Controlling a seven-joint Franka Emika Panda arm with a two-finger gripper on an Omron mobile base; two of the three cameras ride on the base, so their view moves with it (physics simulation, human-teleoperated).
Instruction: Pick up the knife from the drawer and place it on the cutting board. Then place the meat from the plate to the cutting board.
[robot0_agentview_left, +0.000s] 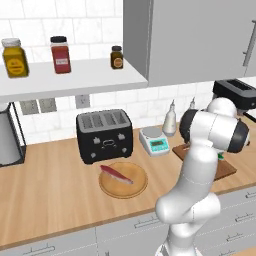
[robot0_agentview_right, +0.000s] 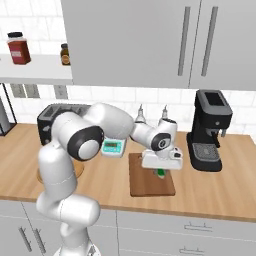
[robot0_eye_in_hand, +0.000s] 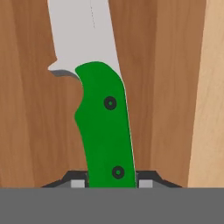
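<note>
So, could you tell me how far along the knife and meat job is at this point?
Done: the knife is out of the drawer and over the cutting board, the gripper shut on its green handle. In hand: lowering and releasing it; whether it already touches the board cannot be told. Left: the meat lies on the plate by the toaster, not yet moved to the board.
</note>
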